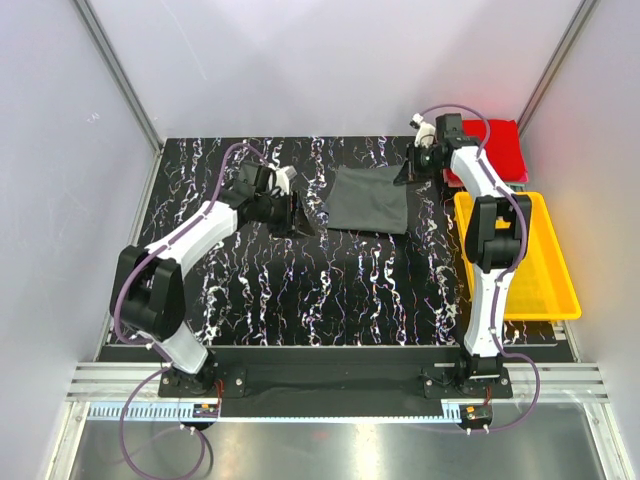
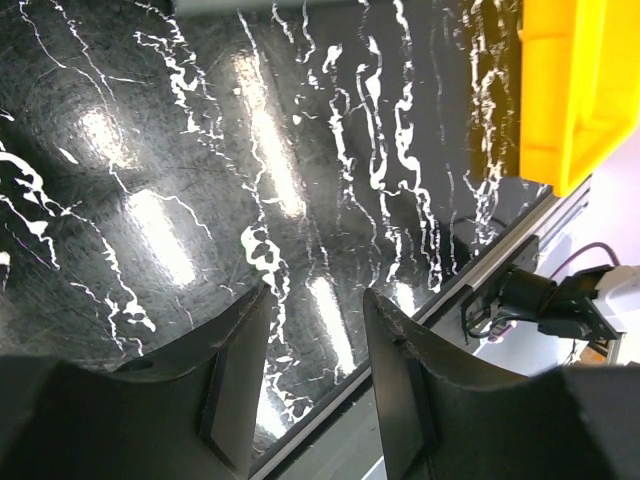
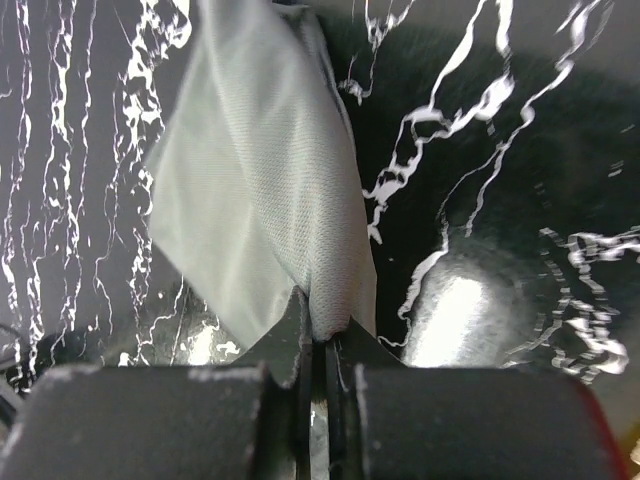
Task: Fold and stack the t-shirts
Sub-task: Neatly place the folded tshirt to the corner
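Note:
A dark grey t-shirt hangs partly lifted over the middle of the black marbled table. My right gripper is at its far right corner, shut on a pinch of the grey cloth. In the right wrist view the cloth runs up between the closed fingertips. My left gripper stands open just left of the shirt's left edge. Nothing is between its fingers, only bare table behind them. A bright red t-shirt lies folded at the back right corner, behind the right arm.
A yellow plastic tray sits along the table's right edge, in front of the red shirt, and its corner shows in the left wrist view. The table's metal front rail is visible there too. Grey walls close in the back and sides.

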`<state>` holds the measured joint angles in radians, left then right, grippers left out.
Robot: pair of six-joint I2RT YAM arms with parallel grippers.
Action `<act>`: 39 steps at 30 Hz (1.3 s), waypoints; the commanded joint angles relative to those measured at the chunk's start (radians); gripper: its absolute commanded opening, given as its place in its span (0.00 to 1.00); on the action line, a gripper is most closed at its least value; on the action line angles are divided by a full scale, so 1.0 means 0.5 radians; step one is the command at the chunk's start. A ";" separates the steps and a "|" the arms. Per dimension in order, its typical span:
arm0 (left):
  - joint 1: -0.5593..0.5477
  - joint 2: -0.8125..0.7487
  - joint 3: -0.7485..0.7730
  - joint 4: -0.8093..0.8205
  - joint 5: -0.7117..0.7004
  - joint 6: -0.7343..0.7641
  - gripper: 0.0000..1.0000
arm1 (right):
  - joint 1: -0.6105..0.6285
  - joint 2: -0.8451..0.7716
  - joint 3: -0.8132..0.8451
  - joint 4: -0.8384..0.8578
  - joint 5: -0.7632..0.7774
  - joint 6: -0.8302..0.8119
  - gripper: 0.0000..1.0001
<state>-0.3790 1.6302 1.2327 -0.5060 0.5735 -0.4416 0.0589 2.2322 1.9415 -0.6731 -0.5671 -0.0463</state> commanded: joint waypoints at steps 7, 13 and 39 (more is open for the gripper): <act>0.003 0.044 -0.048 0.040 0.117 0.082 0.47 | -0.041 -0.065 0.329 -0.185 0.256 -0.174 0.00; 0.003 0.041 -0.048 0.052 0.148 0.089 0.47 | -0.106 0.055 0.666 -0.421 0.422 -0.312 0.00; 0.000 -0.002 -0.082 0.131 0.353 0.046 0.46 | -0.501 0.143 1.375 -0.672 0.806 -0.769 0.00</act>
<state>-0.3786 1.6657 1.1995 -0.4862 0.6956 -0.4160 -0.1574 2.3070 2.6022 -1.0561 -0.1986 -0.3912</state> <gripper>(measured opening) 0.460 0.028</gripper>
